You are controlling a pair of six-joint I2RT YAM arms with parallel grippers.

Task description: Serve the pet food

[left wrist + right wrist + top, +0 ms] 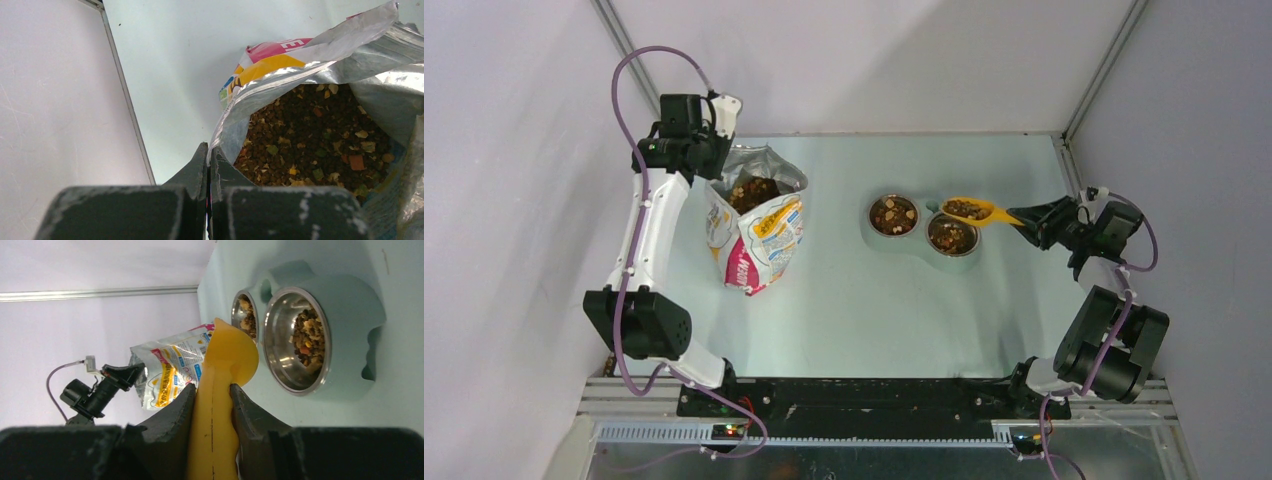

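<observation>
- Foil marks the left of the tabletop point(854, 310): our left tool point(208, 160) is pinched together on the rear rim of the foil bag point(759, 245) and holds its mouth open. Pet food point(754, 190) lies well down inside the bag.
- Further right, the feeder stand point(350, 305) carries two steel bowls. The left bowl point(872, 216) and the right bowl point(280, 350) both hold kibble.
- Just over the far edge of the right bowl hangs the yellow scoop point(974, 210), level and loaded with more kibble.
- At the right, our right tool point(212, 395) is clamped on the scoop's handle.
- We judge the step in hand to be the pour into the right bowl. Next we need a roll of the wrist, with the scoop's lip kept inside the rim so nothing scatters.
</observation>
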